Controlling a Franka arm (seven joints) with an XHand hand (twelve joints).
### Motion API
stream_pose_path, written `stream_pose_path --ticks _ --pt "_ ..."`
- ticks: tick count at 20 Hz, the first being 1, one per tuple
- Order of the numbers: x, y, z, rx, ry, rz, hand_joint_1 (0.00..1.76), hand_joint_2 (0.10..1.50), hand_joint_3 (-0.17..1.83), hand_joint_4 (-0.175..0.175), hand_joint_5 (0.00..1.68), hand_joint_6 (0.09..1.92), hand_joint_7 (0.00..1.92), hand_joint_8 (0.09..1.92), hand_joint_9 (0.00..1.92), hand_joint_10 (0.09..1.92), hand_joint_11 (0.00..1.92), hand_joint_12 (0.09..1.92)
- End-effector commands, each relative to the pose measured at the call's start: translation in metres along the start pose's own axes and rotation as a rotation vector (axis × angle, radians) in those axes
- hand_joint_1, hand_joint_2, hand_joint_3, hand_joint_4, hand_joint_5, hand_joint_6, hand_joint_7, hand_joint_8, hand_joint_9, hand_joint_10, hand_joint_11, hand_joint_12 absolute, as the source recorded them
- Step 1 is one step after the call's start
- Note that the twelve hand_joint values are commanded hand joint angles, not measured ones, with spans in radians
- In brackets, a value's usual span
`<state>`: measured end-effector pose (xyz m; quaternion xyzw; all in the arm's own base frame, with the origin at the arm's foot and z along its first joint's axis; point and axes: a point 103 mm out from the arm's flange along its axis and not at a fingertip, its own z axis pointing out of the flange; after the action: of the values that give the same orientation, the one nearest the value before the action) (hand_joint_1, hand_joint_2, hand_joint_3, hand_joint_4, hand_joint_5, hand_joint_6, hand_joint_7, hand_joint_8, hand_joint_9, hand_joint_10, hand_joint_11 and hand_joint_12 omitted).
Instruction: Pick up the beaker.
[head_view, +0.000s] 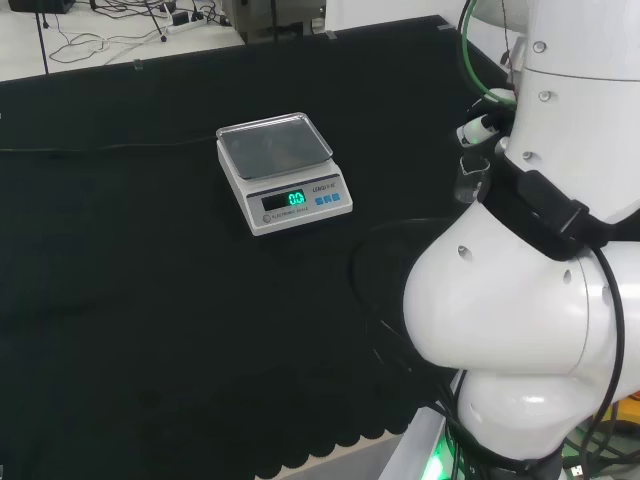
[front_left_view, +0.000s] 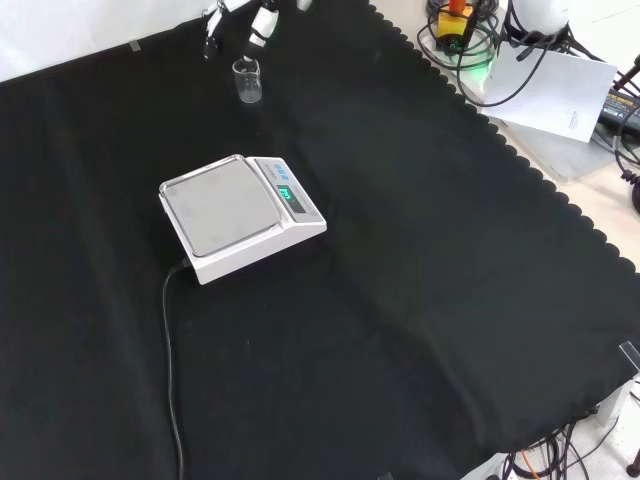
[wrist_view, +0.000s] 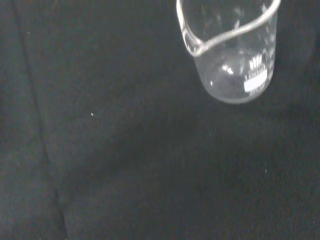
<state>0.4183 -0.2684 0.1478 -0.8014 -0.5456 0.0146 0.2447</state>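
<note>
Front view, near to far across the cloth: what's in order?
Scale's cable → scale → beaker → hand at the top edge, just beyond the beaker.

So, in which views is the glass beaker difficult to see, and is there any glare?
Head view: the beaker is faint beside the white arm. Front view: it is pale against the black cloth. Wrist view: bright glints on its rim.

In the front view the hand (front_left_view: 262, 22) hung at the far edge of the cloth, left of centre, its fingers (front_left_view: 210, 30) pointing down. In the head view the arm (head_view: 520, 290) rose at the right.
</note>
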Motion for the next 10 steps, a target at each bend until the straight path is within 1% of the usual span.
stream_pose_path --ticks 1,2,3,4,5,7,10 --pt "-0.005 0.004 0.014 0.076 0.041 0.009 0.70 1.08 -0.17 -0.014 0.46 0.20 0.33 0.64 0.40 0.78 0.02 1.48" --pt "-0.006 0.005 0.016 0.121 0.060 0.015 0.68 1.05 -0.17 -0.011 0.42 0.18 0.28 0.65 0.34 0.79 0.02 1.49" --pt "-0.007 0.006 0.018 0.145 0.072 0.019 0.65 1.00 -0.17 -0.006 0.34 0.14 0.18 0.64 0.21 0.82 0.01 1.48" --pt "-0.007 0.006 0.020 0.154 0.064 0.021 0.62 0.96 -0.17 -0.002 0.28 0.11 0.09 0.61 0.11 0.82 0.00 1.48" --pt "-0.007 0.006 0.021 0.161 0.058 0.022 0.61 0.93 -0.17 0.001 0.24 0.09 0.05 0.58 0.06 0.81 0.00 1.47" --pt "-0.007 0.006 0.024 0.175 0.053 0.021 0.60 0.90 -0.17 0.003 0.21 0.09 0.01 0.55 0.01 0.82 0.00 1.47" --pt "-0.008 0.007 0.029 0.187 0.051 0.030 0.60 0.89 -0.17 0.003 0.21 0.09 0.00 0.55 0.00 0.85 0.00 1.48"
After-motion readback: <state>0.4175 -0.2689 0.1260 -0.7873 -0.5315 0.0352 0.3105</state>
